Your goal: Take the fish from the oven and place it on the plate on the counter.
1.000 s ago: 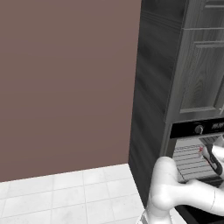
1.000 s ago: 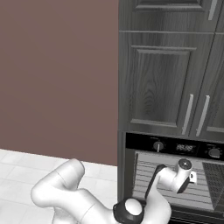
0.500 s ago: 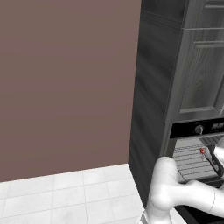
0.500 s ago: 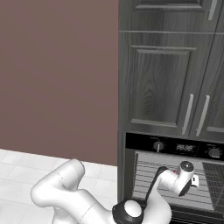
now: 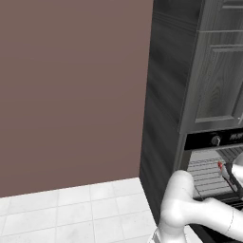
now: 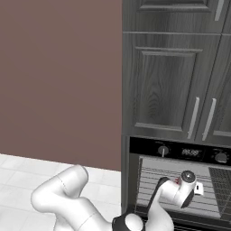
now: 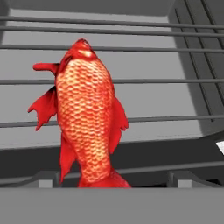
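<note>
Your arm reaches into the oven (image 6: 180,180), set low in a tall column of dark cabinets (image 6: 167,81). From the right base view you see the white hand at the open cavity, in front of the grey wire rack (image 6: 149,180), below the black control panel with its knob (image 6: 163,150) and small display (image 6: 190,152). From the left base view the hand sits at the far right edge, with a small red spot, the fish (image 5: 220,165), just beside it at the rack.

Look through the hand view and the fish (image 7: 87,118) lies close before you: red-orange, scaled, with fins out to both sides. It lies across the rack wires (image 7: 175,81), its length running up and down the picture, its lower end cut by the bottom of the view. The oven's grey inner wall (image 7: 131,61) shows behind the wires.

You cannot see the fingertips in the hand view, and the base views show the hand too small to judge the jaws; they stand spread wide, and nothing in the pictures shows them pinching the fish. Whether they touch it you cannot tell.

A brown wall (image 5: 71,95) stands left of the cabinets, and white floor tiles (image 5: 71,209) lie below it.
</note>
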